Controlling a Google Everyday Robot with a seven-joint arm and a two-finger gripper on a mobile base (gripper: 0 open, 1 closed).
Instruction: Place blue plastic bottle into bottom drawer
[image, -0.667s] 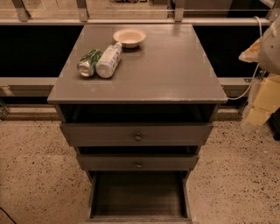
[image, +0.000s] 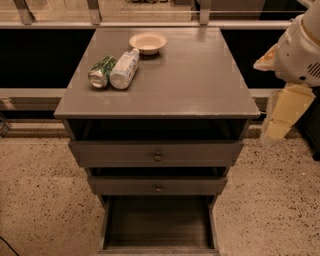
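The blue plastic bottle (image: 124, 70) lies on its side on the grey cabinet top (image: 190, 80), at the back left, its white cap pointing away. It touches a green patterned can (image: 101, 71) on its left. The bottom drawer (image: 159, 222) is pulled open and its dark plank inside holds nothing. My gripper (image: 281, 116) hangs off the right side of the cabinet, well above its top edge and far from the bottle, with nothing in it.
A small pale bowl (image: 148, 42) stands just behind the bottle. The two upper drawers (image: 157, 156) with round knobs are pulled out slightly. A railing and dark panels run behind the cabinet. Speckled floor lies on both sides.
My gripper has moved slightly left, toward the cabinet's right edge. The bottle, can, bowl and drawers have not moved.
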